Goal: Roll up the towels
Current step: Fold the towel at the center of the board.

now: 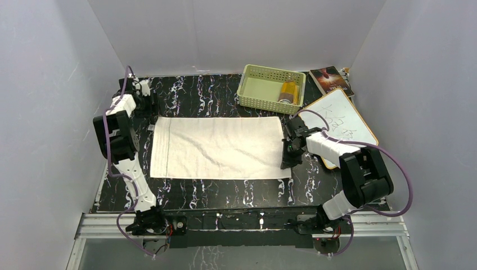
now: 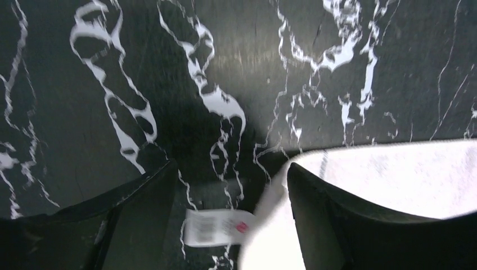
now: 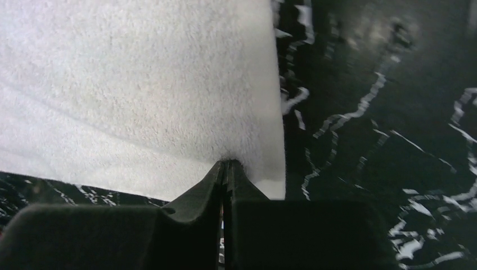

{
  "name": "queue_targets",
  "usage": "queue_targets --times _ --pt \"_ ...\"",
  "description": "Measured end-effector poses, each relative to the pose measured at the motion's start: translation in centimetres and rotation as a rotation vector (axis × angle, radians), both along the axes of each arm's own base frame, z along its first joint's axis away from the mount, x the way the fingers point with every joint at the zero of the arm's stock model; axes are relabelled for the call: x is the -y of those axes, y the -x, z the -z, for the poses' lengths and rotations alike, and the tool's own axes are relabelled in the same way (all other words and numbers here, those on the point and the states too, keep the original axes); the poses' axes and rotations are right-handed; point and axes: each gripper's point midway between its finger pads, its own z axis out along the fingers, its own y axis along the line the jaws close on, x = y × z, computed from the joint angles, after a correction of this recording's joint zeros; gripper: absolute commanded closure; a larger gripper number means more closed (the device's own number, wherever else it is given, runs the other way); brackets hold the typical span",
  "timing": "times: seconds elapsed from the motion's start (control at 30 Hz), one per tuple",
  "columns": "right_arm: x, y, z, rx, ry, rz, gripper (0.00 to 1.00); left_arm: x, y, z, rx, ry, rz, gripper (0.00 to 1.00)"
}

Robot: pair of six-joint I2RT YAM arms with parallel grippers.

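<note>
Nearest, the right gripper [image 3: 226,164] had its two black fingers pressed together, and their tips touched the white towel [image 1: 216,147] at its right edge, close to a corner; whether cloth was pinched between them I cannot tell. This towel lay flat and spread out on the black marbled table [image 1: 225,191]. At the towel's far left corner the left gripper [image 2: 232,166] stood with its fingers wide apart, holding nothing, one finger over the cloth and a small label [image 2: 214,228] between them. Behind the towel's far right corner, a small yellow-brown container [image 1: 288,93] lay in a green basket [image 1: 270,70]. Right of the white towel lay a white board [image 1: 343,121].
</note>
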Motion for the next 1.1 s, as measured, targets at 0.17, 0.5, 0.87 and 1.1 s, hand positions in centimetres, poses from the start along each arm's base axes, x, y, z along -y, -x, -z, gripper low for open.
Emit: queue_targets --times 0.17,0.5,0.87,1.1 --pt "2.7 1.7 0.0 -0.072 0.087 0.059 1.0 0.2 -1.9 -0.5 0.042 0.035 0.029 0.33" --pt "2.7 -0.6 -1.9 -0.044 0.123 0.03 0.96 3.4 -0.4 -0.8 0.052 0.261 0.138 0.37" --pt "1.8 -9.7 -5.6 0.123 0.117 0.034 0.95 4.4 1.9 0.1 0.019 0.287 0.167 0.69" --pt "4.0 -15.5 -6.0 0.212 0.123 0.116 0.73 3.8 2.1 0.9 0.0 0.254 0.143 1.0"
